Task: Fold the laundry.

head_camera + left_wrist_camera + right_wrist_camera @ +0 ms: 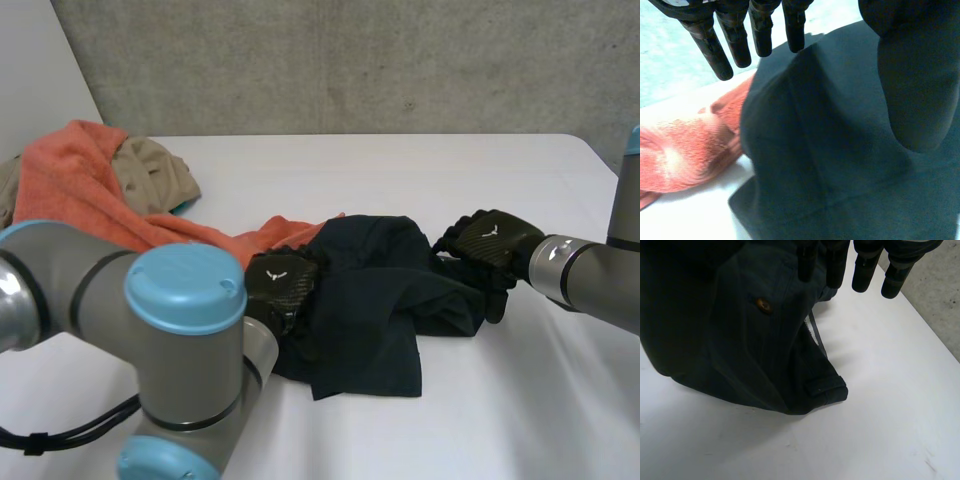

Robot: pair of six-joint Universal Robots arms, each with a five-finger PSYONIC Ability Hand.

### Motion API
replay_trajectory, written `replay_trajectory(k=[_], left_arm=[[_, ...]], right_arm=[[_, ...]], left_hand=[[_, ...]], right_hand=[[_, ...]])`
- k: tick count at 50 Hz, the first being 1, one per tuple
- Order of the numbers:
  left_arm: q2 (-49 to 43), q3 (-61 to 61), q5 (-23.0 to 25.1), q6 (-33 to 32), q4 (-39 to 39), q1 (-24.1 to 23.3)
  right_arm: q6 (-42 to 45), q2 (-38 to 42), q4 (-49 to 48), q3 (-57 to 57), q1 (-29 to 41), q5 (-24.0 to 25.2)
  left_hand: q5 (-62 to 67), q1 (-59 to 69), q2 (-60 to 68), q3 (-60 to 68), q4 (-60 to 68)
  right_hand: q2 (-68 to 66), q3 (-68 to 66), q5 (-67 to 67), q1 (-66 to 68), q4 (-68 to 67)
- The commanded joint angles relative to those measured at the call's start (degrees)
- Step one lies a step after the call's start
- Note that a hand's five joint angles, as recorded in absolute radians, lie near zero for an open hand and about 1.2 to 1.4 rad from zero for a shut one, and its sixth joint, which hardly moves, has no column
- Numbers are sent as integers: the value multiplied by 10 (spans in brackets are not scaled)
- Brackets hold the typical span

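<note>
Left hand (pixel 281 284) is open, fingers straight, with the dark garment (pixel 375 320) spread under its palm. Right hand (pixel 488 242) rests on the garment's opposite edge; it is open, not gripping.

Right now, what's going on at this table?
A two-armed robot is working on a dark garment lying crumpled in the middle of the white table. Its left hand rests at the garment's left edge, fingers straight, and its right hand is at the opposite edge. An orange towel and a beige garment lie heaped at the far left. Nothing looks folded yet.
</note>
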State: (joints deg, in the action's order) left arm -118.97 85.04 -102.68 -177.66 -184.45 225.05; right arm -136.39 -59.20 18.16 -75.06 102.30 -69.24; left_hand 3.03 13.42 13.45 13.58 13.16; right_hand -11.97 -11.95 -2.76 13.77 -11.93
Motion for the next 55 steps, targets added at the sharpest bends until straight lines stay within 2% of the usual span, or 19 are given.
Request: replay_trajectory(k=[1,3,10,16,22,24,26,27,28,31,35,36,40,44,49,51,55], left_arm=[[-11,-22,-54,-18,-21,42],[-2,-17,-53,-41,-33,81],[-5,-20,-34,-133,-52,160],[-65,-54,30,-207,-104,209],[-133,-123,98,-269,-110,240],[-170,-158,124,-298,-104,244],[-179,-166,130,-308,-100,246],[-182,-169,132,-312,-96,249],[-188,-174,132,-319,-93,254],[-189,-176,122,-323,-98,261],[-180,-189,56,-320,-128,294],[-176,-199,6,-322,-152,317],[-167,-223,-80,-339,-220,379],[-175,-245,-72,-403,-245,416],[-217,-256,-62,-501,-253,426],[-231,-255,-62,-523,-258,423],[-230,-238,-63,-519,-260,416]], right_arm=[[-19,1,-25,-17,1,-2],[-27,1,-34,-33,0,-1],[-34,-21,-65,-82,5,-1],[-38,-24,-85,-97,10,-4],[-48,-24,-92,-105,18,-5],[-48,-25,-94,-105,19,-5],[-48,-25,-96,-108,19,-6],[-48,-25,-97,-109,18,-6],[-48,-25,-97,-109,18,-7],[-50,-25,-97,-110,15,-8],[-50,-25,-97,-109,15,-12],[-50,-26,-97,-109,15,-13],[-50,-26,-97,-108,18,-15],[-50,-26,-97,-110,20,-15],[-50,-26,-97,-113,27,-15],[-50,-26,-97,-114,27,-15],[-50,-26,-97,-114,26,-15]], left_hand=[[0,-3,-4,-5,-1],[0,-3,-4,-5,-1],[-5,-9,-9,-10,-6],[-1,-5,-5,-7,-3],[12,8,8,7,11],[39,35,35,34,38],[71,67,67,65,70],[114,110,110,109,113],[271,267,267,266,270],[669,665,664,663,667],[670,666,665,664,668],[670,666,665,664,668],[670,666,665,664,668],[670,666,665,664,668],[670,666,665,664,668],[670,666,665,664,668],[670,666,665,664,668]], right_hand=[[20,20,28,-38,19],[20,20,28,-38,19],[20,20,28,-38,19],[20,20,28,-38,19],[20,20,28,-38,19],[20,20,28,-38,19],[20,20,28,-38,19],[20,20,28,-38,19],[20,20,28,-38,19],[20,20,28,-38,19],[20,20,28,-38,19],[20,20,28,-38,19],[20,20,28,-38,19],[20,20,28,-38,19],[20,20,28,-38,19],[20,20,28,-38,19],[20,20,28,-38,19]])
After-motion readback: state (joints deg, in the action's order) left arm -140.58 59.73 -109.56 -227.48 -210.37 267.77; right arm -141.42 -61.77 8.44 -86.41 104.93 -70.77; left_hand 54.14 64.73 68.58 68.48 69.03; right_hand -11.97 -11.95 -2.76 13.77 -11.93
